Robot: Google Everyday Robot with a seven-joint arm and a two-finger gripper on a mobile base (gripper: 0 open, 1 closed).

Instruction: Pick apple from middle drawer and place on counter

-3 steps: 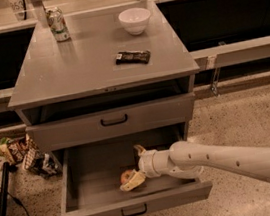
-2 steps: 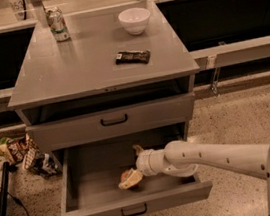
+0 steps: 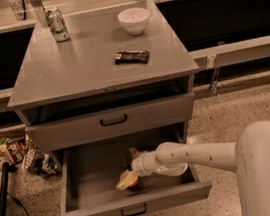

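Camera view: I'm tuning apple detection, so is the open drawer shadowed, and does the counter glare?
In the camera view, the middle drawer lies dimmer than the counter, which shows a soft sheen near its back; the apple is lit, beside the gripper inside the drawer.

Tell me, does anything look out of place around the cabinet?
Yes: snack packets lie scattered on the floor beside the middle drawer. Otherwise nothing odd; the tool is inside that open drawer, at the apple.

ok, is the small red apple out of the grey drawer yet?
In. The red apple lies on the floor of the pulled-out lowest grey drawer, with the gripper right at it.
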